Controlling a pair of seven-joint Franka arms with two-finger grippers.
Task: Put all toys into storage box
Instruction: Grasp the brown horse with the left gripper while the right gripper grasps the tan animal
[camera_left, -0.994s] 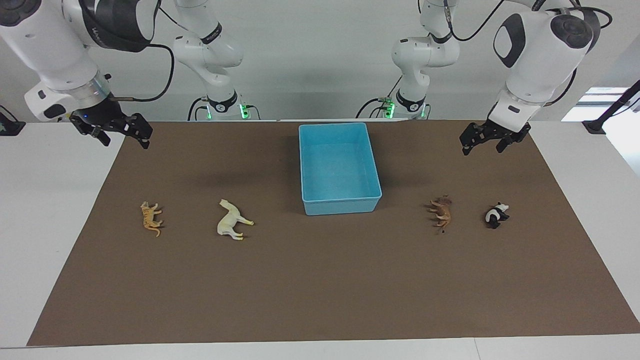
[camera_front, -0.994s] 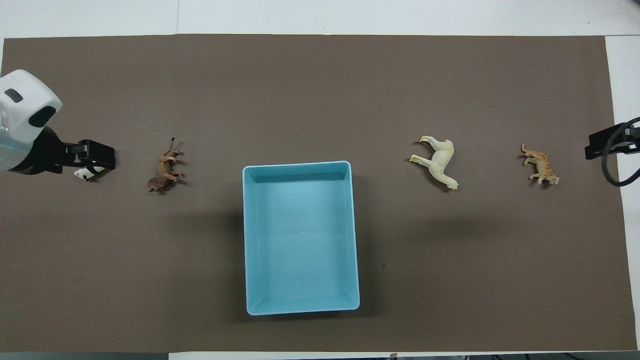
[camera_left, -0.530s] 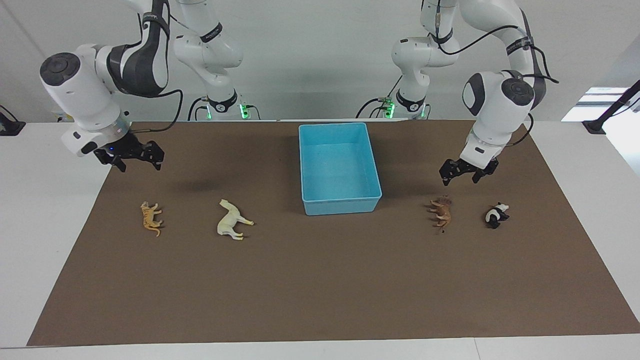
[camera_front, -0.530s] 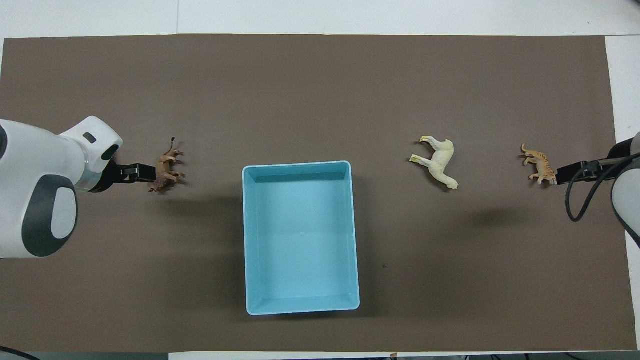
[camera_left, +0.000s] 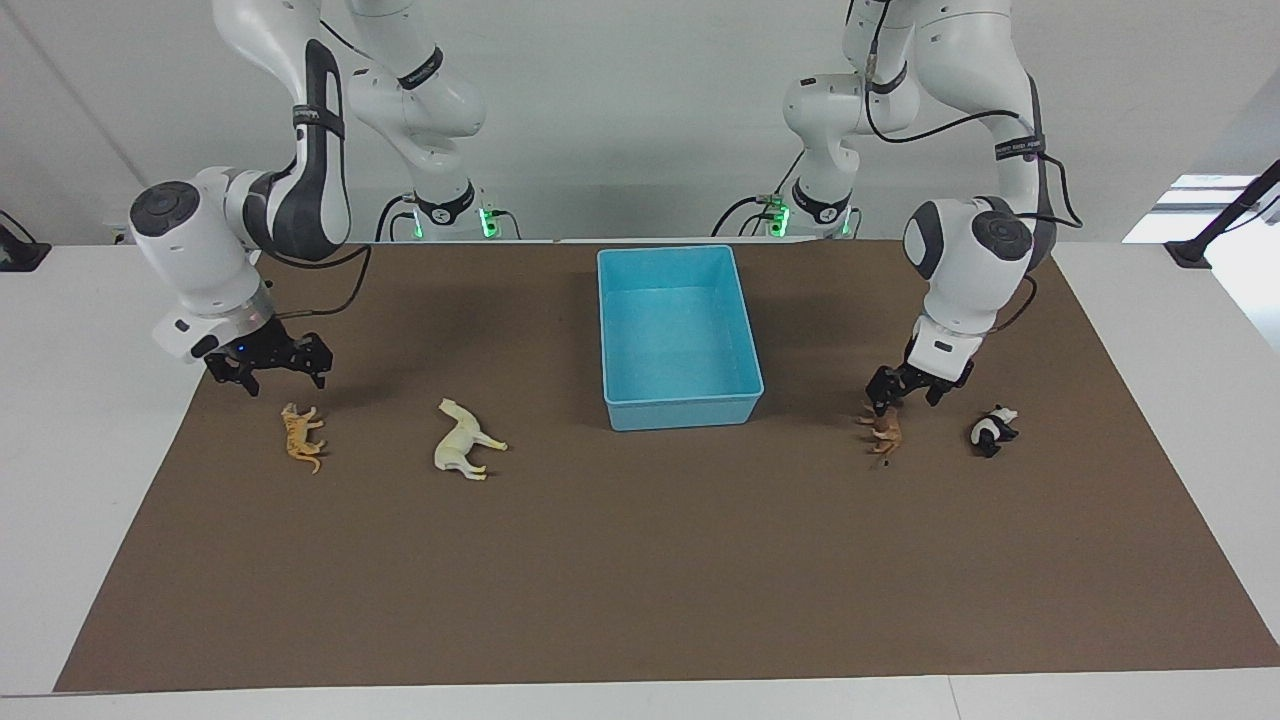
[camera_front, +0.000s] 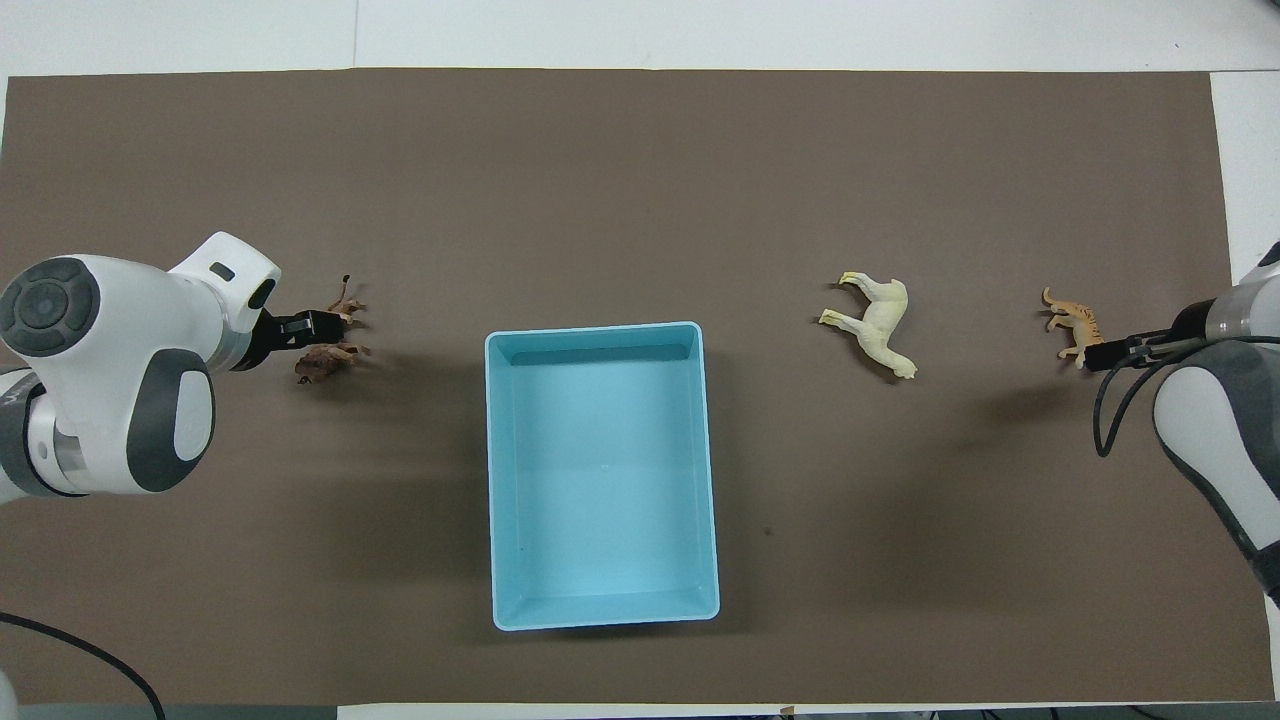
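Four toys on the bench, storage box (camera_left: 678, 335) empty: left end effector (camera_left: 905, 390) spread open, holding nothing, just above brown animal (camera_left: 884, 428), right end effector (camera_left: 266, 365) open above tiger (camera_left: 301, 436); off-centre closing could flick either flat-lying figurine away.

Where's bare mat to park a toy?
Free: the mat strip farther from the robots than the cream-white plastic horse and light blue plastic storage box. Crowded: left gripper over the brown animal figurine, beside the black-and-white panda; right gripper above the orange striped tiger.
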